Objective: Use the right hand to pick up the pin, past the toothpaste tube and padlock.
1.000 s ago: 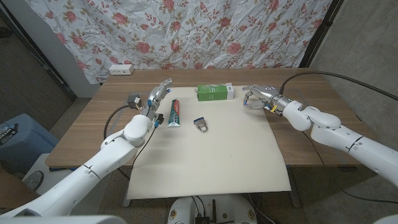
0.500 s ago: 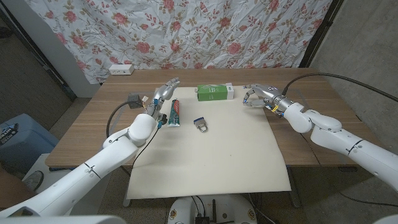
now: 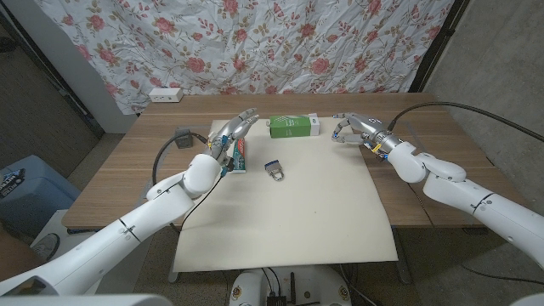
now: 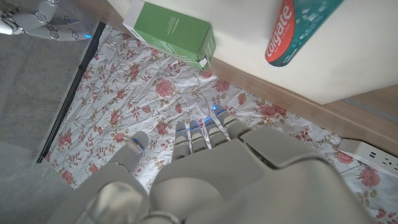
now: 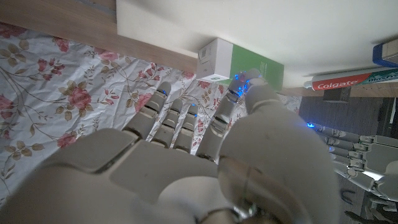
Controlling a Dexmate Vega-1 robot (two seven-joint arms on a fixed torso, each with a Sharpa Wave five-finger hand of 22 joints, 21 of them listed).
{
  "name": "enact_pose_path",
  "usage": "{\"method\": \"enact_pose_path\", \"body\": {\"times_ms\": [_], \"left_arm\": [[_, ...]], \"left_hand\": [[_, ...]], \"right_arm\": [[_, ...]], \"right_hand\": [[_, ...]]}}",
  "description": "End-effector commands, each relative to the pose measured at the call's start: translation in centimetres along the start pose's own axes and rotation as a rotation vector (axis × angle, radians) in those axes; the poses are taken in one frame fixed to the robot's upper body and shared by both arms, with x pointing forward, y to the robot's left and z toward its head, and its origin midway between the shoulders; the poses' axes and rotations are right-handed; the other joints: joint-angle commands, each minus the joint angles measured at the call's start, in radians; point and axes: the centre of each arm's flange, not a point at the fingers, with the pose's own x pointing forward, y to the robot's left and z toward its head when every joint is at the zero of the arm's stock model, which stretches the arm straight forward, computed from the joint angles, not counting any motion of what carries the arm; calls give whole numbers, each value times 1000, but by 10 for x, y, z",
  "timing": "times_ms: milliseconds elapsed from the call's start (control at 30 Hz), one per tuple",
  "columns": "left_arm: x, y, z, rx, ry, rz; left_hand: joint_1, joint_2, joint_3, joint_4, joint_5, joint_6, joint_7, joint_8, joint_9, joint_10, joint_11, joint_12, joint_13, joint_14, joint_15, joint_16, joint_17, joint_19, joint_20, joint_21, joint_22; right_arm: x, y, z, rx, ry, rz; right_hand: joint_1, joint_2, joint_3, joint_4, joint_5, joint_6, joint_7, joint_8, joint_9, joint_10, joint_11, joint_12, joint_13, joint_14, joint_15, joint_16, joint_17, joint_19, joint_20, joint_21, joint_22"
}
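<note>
The head view shows the padlock (image 3: 274,171) beside the Colgate toothpaste tube (image 3: 240,156). Right hand (image 3: 351,131) hovers with thumb and index fingertips together, near the green box (image 3: 294,127); left hand (image 3: 231,133) there too, open and empty. I cannot make out the pin.

"Colgate" on toothpaste tube (image 4: 298,28) (white lettering)

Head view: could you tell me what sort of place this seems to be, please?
Probably a makeshift lab or test room: a floral cloth hangs as a backdrop, a power strip lies on the wooden table, and household items sit on a white mat.
</note>
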Motion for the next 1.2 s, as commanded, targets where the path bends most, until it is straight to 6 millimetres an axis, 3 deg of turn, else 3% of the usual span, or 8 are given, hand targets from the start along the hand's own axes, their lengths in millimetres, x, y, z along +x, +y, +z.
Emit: {"method": "enact_pose_path", "body": {"times_ms": [33, 533, 700, 900, 1200], "left_arm": [[3, -16, 15, 104, -28, -57], [4, -37, 33, 251, -46, -148], [4, -44, 39, 299, -49, -161], [6, -53, 45, 351, -72, -197], [8, -61, 43, 365, -78, -255]], "left_hand": [[-14, 77, -4, 11, 0, 0, -1, -2, 1, 12, -10, 5, 0, 21, -74, 8, 0, -22, -101, -3, 5], [-21, 66, -19, 25, 0, 5, 0, 0, 1, 25, -15, 6, -1, 32, -82, 9, 0, -55, -104, -1, 6], [-24, 65, -28, 33, 0, 7, 1, 1, 1, 24, -13, 4, -1, 25, -76, 5, 1, -67, -125, -1, 6], [-26, 64, -34, 38, 0, 8, 2, 1, 1, 23, -12, 3, -1, 23, -75, 4, 1, -74, -130, 0, 6], [-27, 65, -43, 42, 1, -3, 1, -4, 1, 8, -12, -3, -1, 15, -74, 2, 2, -82, -132, 3, 7]], "right_arm": [[3, 0, -2, 32, 2, -26], [5, 2, -1, 61, -2, -45], [5, 4, 0, 70, 0, -50], [5, 6, 1, 78, -4, -53], [6, 8, 2, 89, 8, -66]], "right_hand": [[3, 3, -1, -1, -1, 26, -21, 2, 3, 11, 0, 0, 2, 8, -20, 5, 3, 4, 4, 0, 3], [3, 4, -2, -3, -2, 27, -21, -1, 0, 22, 2, 1, 2, 9, -18, 7, 5, 5, 7, 0, 3], [3, 5, -2, -3, -2, 28, -20, -1, -1, 27, 1, 2, 2, 9, -19, 7, 6, 6, 8, 0, 3], [3, 5, -3, -3, -1, 29, -20, -2, -2, 28, 0, 2, 2, 10, -20, 8, 7, 6, 8, -1, 3], [3, 6, -4, -4, -1, 29, -21, -4, -3, 29, 0, 0, 2, 9, -18, 8, 8, 5, 8, -1, 3]]}}
